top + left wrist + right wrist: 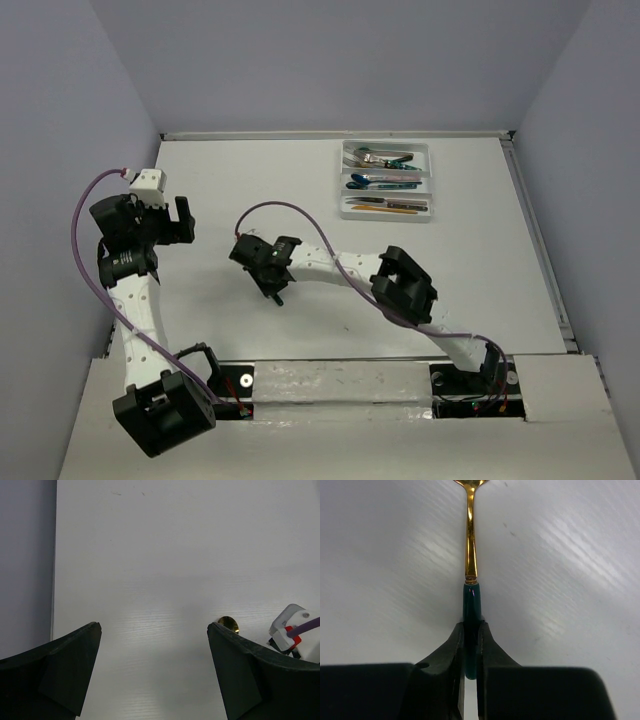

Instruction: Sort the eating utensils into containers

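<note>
My right gripper [471,626] is shut on the teal handle of a gold utensil [470,540], which points away from it just above the table; its head is cut off at the top edge. In the top view this gripper [276,288] is at mid-table, left of centre. My left gripper [152,625] is open and empty over bare table, at the far left in the top view [181,219]. A small gold rounded tip [229,623] shows by its right finger. The white cutlery tray [435,184] at the back right holds several utensils [385,157] in its three compartments.
The right wrist's white and red housing with a purple cable [289,629] shows at the right edge of the left wrist view. A grey wall [25,560] runs along the table's left edge. A raised rail [540,240] borders the table's right side.
</note>
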### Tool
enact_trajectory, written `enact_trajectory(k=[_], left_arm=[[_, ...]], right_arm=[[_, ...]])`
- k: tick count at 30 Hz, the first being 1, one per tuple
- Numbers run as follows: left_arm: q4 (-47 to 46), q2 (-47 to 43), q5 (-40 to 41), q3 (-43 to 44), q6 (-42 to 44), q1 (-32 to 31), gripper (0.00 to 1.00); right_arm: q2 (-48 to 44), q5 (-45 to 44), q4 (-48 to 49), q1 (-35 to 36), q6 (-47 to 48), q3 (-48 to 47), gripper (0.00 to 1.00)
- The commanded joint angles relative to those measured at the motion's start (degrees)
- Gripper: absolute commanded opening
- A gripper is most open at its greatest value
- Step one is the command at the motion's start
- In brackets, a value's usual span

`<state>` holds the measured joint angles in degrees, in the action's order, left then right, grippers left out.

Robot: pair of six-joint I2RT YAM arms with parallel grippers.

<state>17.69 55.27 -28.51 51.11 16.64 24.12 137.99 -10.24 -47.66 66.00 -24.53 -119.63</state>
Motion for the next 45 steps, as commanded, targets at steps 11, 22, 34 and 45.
enact_trajectory(k=[11, 22, 34, 45], left_arm=[[-0.6, -0.9, -2.3, -0.3, 0.8, 0.5, 0.99], [-0.4, -1.1, -2.2, -0.3, 0.8, 0.6, 0.99], [-0.9, -0.4, -2.3, -0.8, 0.7, 0.8, 0.99], [-1.1, 1.0, -2.6, -0.8, 0.8, 0.8, 0.99]], right_arm=[[-22.0, 1.7, -1.3, 2.5, -6.1, 43.3, 0.13], [-15.4, -0.6, -0.5, 0.1, -3.4, 39.5, 0.37], [-16.0, -4.6, 5.9, -1.0, 4.0, 38.5, 0.0], [-32.0, -18.4, 31.8, -17.3, 58.1, 33.7, 0.0]])
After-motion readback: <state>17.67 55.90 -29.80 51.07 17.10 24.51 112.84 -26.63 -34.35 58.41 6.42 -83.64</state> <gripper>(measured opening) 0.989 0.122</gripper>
